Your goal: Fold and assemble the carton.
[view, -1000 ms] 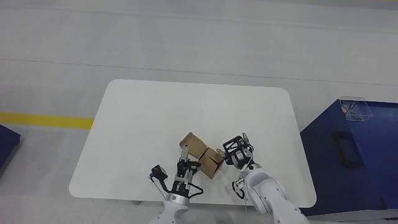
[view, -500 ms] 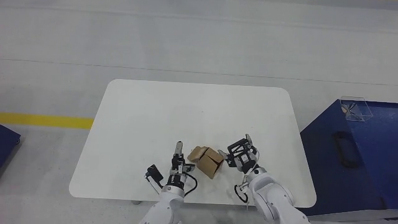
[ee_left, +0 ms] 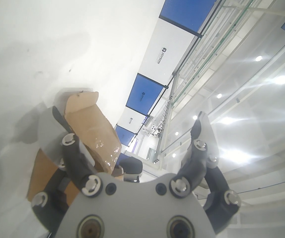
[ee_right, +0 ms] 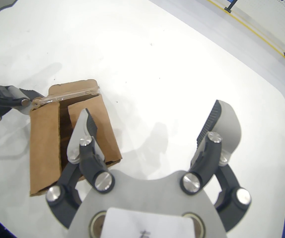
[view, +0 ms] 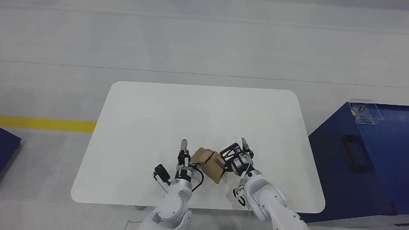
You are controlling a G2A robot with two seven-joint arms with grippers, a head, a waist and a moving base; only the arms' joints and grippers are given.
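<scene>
A small brown cardboard carton [view: 206, 161] lies on a white rounded-corner table [view: 192, 108], in the lower middle of the top view near the table's front edge. It sits between the 2 grippers.

The left gripper [view: 184, 153] is just left of the carton in that view, with its jaws spread wide and gripping nothing. In the left wrist view, 1 of its fingers [ee_left: 58, 122] lies against the carton's side while the other stands free in the air, well apart from the cardboard. The right wrist view shows the tip of that same finger meeting a corner of the carton, beside a strip of clear tape [ee_right: 70, 95] that runs across 1 end.

The right gripper [view: 235, 149] is just right of the carton in the top view, and its jaws are also wide apart and hold nothing. In its own wrist view, 1 finger [ee_right: 83, 125] sits over the carton's upper face, though I cannot tell whether it touches. The other finger hangs over bare table.

On that upper face, 2 long flaps lie side by side with a dark gap between them. A rounded tab sticks out past the taped end.

At the right edge of the top view stands a dark blue cabinet [view: 377, 179] with a clear plastic container [view: 365, 111] on it. A yellow floor line [view: 45, 124] runs in from the left edge.
</scene>
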